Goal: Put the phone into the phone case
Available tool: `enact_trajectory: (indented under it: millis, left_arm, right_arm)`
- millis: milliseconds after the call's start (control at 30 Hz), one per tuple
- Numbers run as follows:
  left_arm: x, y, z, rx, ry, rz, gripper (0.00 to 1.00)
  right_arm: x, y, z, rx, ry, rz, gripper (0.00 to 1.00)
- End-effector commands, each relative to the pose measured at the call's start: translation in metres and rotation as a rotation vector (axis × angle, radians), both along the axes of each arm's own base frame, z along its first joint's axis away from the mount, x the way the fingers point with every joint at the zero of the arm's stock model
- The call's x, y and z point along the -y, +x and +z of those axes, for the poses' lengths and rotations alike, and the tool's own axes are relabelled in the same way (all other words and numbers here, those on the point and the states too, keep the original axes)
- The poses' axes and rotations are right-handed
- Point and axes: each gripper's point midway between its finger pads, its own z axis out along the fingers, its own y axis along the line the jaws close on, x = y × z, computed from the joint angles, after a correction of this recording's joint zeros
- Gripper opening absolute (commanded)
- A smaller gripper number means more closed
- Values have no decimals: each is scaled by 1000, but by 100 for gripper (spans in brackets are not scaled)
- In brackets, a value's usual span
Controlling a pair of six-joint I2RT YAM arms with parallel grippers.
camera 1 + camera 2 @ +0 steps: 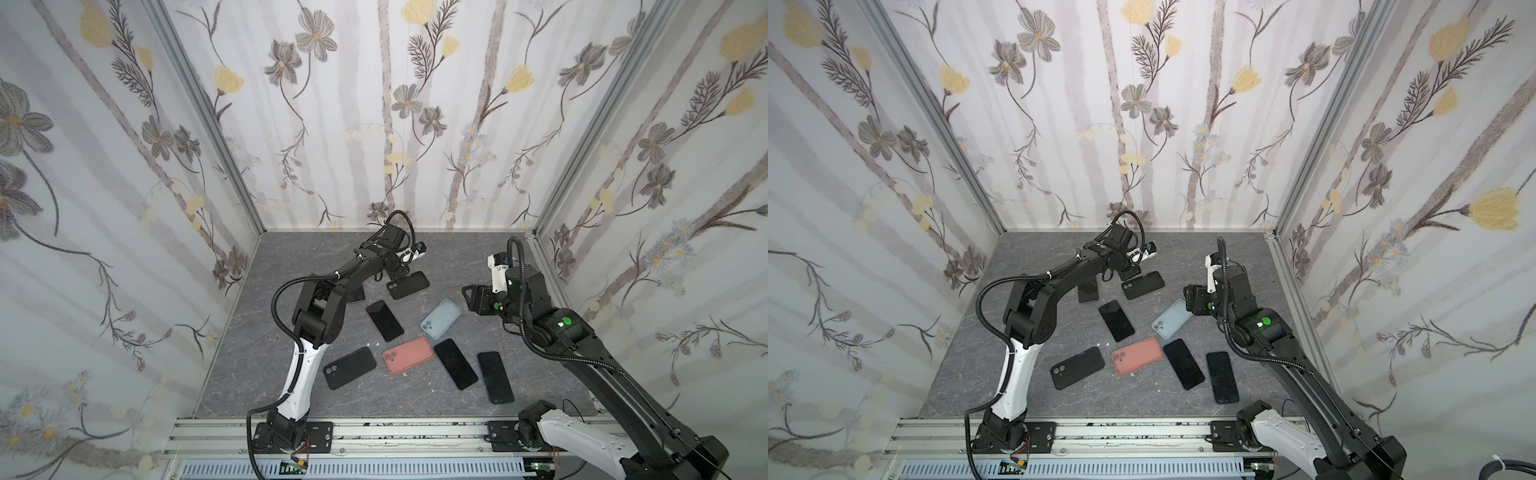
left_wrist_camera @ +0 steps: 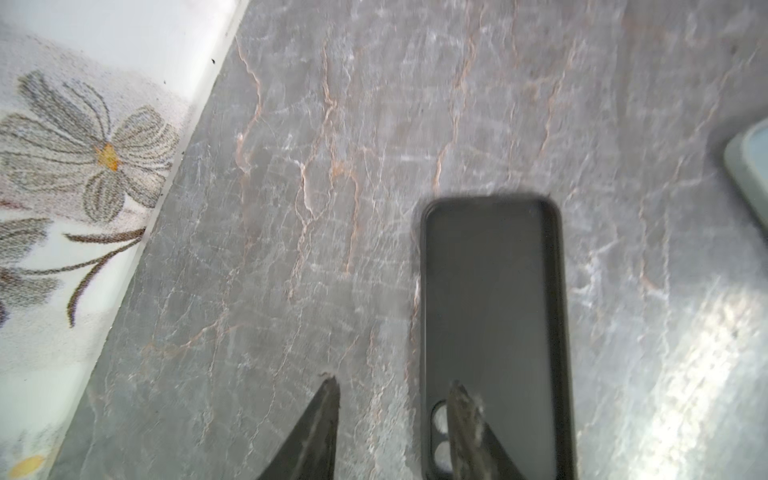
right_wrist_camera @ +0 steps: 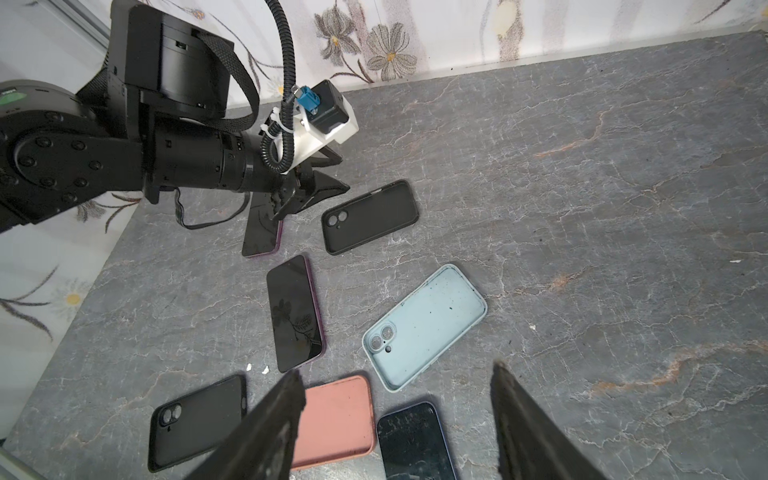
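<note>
Hovering, jaws apart and empty, left claw (image 2: 394,381) overlaps camera end of black case (image 2: 494,311), whose long axis runs straight ahead of it.

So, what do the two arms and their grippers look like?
The left arm and right arm are black with one white link near the base, a black ribbed hose alongside and a green lit dot. Each wrist carries a white camera mount. The left gripper and right gripper have dark, tapered, scuffed fingers.

Far case (image 1: 408,285) behind centre phone (image 1: 384,320); front-centre case (image 1: 408,355) between front-left case (image 1: 350,368) and 2 phones (image 1: 455,363); all on table (image 1: 257,374).
</note>
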Motion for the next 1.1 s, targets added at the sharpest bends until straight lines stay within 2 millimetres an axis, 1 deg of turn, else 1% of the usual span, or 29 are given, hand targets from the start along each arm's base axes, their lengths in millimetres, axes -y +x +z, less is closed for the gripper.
enact_trajectory:
  millis: [0,67,200,300,467,633,800,900,1067]
  left_arm:
    - [28,2,13,-66,-198,109,41]
    - [42,-2,10,-137,-291,158,42]
    - [62,-11,3,-288,-415,268,42]
    - [70,-17,-4,-375,-459,351,42]
    - [81,-27,-14,-449,-480,404,42]
    - [86,-30,-38,-500,-457,432,42]
    - [93,-35,-51,-526,-449,419,42]
    - [99,-42,-54,-531,-430,388,42]
    - [110,-57,-52,-549,-429,313,42]
  right_arm:
    - [-3,2,7,20,39,-5,70]
    - [-6,2,8,21,48,2,70]
    - [-7,1,10,18,50,5,70]
    - [-6,-1,10,16,47,2,71]
    - [-4,-3,9,16,55,-5,71]
    - [-6,-5,7,8,69,-5,71]
    - [-5,-9,5,5,70,-7,71]
    - [-4,-11,6,7,74,-10,70]
    - [-1,-13,8,13,74,-18,70]
